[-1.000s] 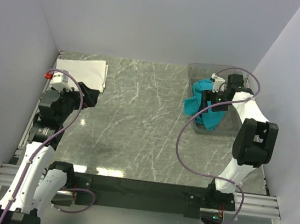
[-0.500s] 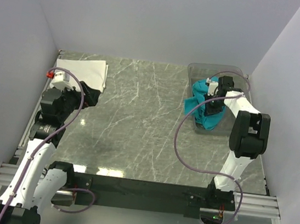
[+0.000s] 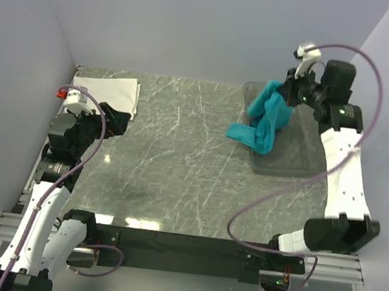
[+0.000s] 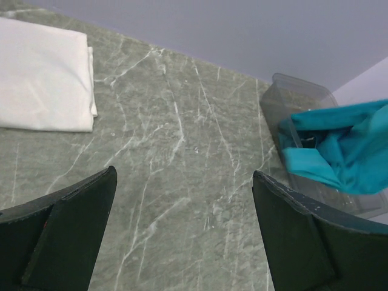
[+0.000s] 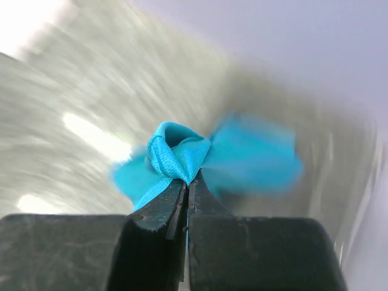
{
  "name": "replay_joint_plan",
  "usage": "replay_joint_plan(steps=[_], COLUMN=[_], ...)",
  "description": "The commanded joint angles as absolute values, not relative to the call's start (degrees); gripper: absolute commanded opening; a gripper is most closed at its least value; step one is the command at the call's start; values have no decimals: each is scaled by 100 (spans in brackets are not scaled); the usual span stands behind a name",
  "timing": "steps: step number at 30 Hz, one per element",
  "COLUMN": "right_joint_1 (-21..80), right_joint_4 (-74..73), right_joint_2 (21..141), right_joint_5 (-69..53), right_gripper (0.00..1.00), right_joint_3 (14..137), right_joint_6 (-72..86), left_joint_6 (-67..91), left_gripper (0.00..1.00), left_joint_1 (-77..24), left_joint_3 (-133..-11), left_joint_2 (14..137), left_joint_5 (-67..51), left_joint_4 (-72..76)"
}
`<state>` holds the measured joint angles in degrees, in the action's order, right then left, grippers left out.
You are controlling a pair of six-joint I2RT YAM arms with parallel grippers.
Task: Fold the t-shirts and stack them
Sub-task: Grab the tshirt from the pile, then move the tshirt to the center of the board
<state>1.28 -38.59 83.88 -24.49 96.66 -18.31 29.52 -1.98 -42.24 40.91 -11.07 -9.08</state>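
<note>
Teal t-shirt [image 3: 270, 116] pinched by right end effector [image 5: 185, 182], hanging over clear bin [image 3: 294, 159], left end effector [image 4: 183, 176] spread

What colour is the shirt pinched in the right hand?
The shirt is plain teal-blue; the top external view shows it best.

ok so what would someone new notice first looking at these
The bright teal t-shirt stands out most: it hangs bunched from the shut right hand, over the clear bin at the far right of the table. Next is the white t-shirt, lying folded flat in the far left corner. The left hand is wide open just in front of it and holds nothing.
</note>
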Motion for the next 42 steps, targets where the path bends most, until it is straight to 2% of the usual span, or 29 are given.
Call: replay_joint_plan(steps=[1, 8, 14, 22, 26, 34, 42], right_joint_1=[788, 1844, 2188, 2627, 2926, 3155, 3410], right_joint_4=[-4113, -3359, -2462, -2566, -2645, -3014, -3340], right_joint_2=[7963, 7892, 7963, 7761, 7699, 7699, 7629], right_joint_5=[-4138, -4886, -5071, -4817, -4527, -4702, -4755], right_gripper=[0, 0, 0, 0, 0, 0, 0], right_joint_3=[10483, 11959, 12507, 11463, 10952, 10320, 9923], right_joint_6=[-1864, -531, 473, 273, 88, -667, -1195], left_joint_6=[3041, 3015, 2734, 3215, 4093, 3455, 2549], left_gripper=[99, 100, 99, 100, 99, 99, 99], left_joint_1=[-211, -211, -211, -220, -395, -712, -1237], left_joint_3=[-4509, -4509, -4404, -4228, -4096, -4393, -5071], left_joint_2=[3955, 3631, 3130, 3041, 3269, 3296, 4032], left_joint_5=[-1397, -1643, -2213, -4478, -5043, -4676, -4474], left_joint_4=[-554, -527, -423, 509, 957, 545, 360])
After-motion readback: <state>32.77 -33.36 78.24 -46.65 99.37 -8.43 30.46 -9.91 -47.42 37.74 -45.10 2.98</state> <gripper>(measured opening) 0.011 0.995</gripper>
